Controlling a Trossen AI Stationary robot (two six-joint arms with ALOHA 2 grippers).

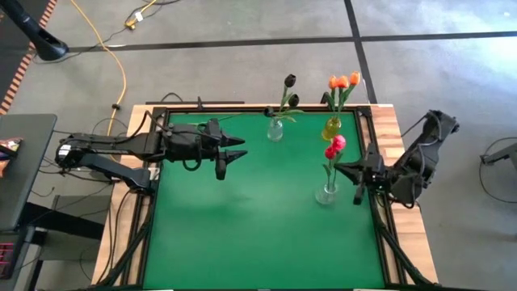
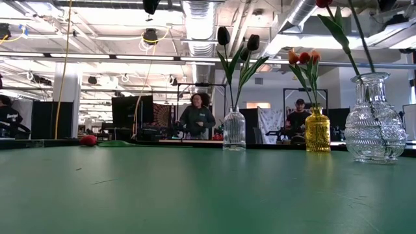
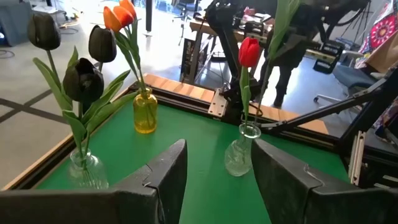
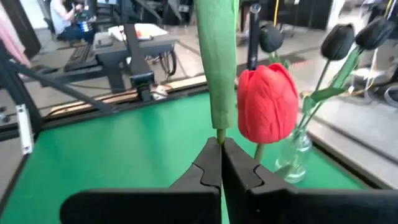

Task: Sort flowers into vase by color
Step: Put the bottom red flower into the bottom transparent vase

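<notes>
Three vases stand at the far right of the green table. A clear vase (image 1: 275, 129) holds near-black flowers (image 2: 224, 36). A yellow vase (image 1: 332, 128) holds orange flowers (image 2: 304, 57). Nearer stands a clear vase (image 1: 326, 194) with red flowers (image 1: 335, 145). My right gripper (image 1: 338, 167) is above that vase, shut on the green stem (image 4: 221, 74) of a red flower beside another red head (image 4: 267, 102). My left gripper (image 1: 244, 148) stays open over the table's left half and points at the vases. My right gripper pinches a red flower's thin stem (image 4: 221, 137) between its two fingertips, just below a long green leaf. The fingers come about level from the table's right side and lie across the stem. The flower stands upright, and in the low view its stem (image 2: 364, 58) runs down into the clear vase's neck.
A raised black frame (image 1: 388, 121) borders the green mat. A small red thing (image 2: 88, 140) lies at the table's far edge in the low view. People stand in the room beyond the table. The near half of the green mat (image 1: 258, 242) lies bare.
</notes>
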